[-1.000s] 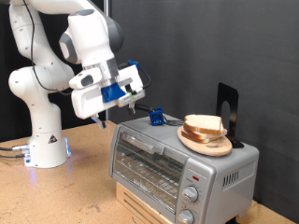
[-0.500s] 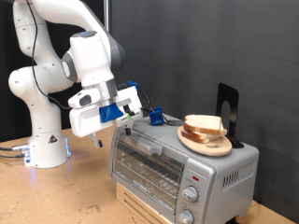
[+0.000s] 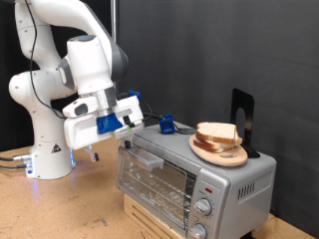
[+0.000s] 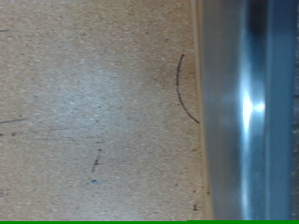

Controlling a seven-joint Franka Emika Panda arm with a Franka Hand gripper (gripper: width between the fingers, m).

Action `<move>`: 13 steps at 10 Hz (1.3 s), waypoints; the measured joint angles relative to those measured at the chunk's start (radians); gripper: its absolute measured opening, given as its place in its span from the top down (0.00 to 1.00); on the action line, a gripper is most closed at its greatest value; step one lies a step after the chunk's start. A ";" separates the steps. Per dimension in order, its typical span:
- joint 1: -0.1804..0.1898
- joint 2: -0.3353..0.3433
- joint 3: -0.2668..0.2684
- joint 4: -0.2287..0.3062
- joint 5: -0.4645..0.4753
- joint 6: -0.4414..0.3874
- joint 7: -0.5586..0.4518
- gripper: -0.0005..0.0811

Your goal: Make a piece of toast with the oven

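**Clerk:** Silver-grey metal, item one: the oven (image 3: 189, 179), a boxy toaster type with a glass-fronted door, a wire rack visible behind the glass, and round knobs (image 3: 204, 206) stacked at the exterior view's right end. It sits on a pale wooden box (image 3: 150, 221).

**Checker:** Door?

**Clerk:** Slightly open, handle bar across the top of the glass.

**Checker:** Item two?

**Clerk:** The stack of bread slices, pale tan, darker crust. It lies on a round wooden plate (image 3: 221, 152), which rests on the oven's roof towards the exterior view's right.

**Checker:** The arm?

**Clerk:** White arm, blue fittings at the wrist. The gripper (image 3: 93, 151) hangs just off the oven's end at the exterior view's left, level with the oven's roof. Nothing shows between its fingers. The jaws stand apart.

**Checker:** Wrist view?

**Clerk:** Speckled board and a shiny metal edge of the oven (image 4: 245, 107); a thin curved dark mark (image 4: 184, 89) on the board beside it. Fingers not seen there.

**Checker:** Sundries?

**Clerk:** One small blue object (image 3: 166, 124) on the roof's rear corner; one black upright stand (image 3: 242, 118) behind the plate.
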 joint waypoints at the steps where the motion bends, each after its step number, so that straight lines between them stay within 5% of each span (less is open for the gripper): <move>1: -0.016 0.007 -0.002 0.002 -0.009 0.001 0.000 0.00; 10: -0.092 0.083 -0.025 0.008 -0.060 0.047 -0.010 0.00; 13: -0.103 0.178 -0.020 0.053 -0.068 0.089 0.073 0.00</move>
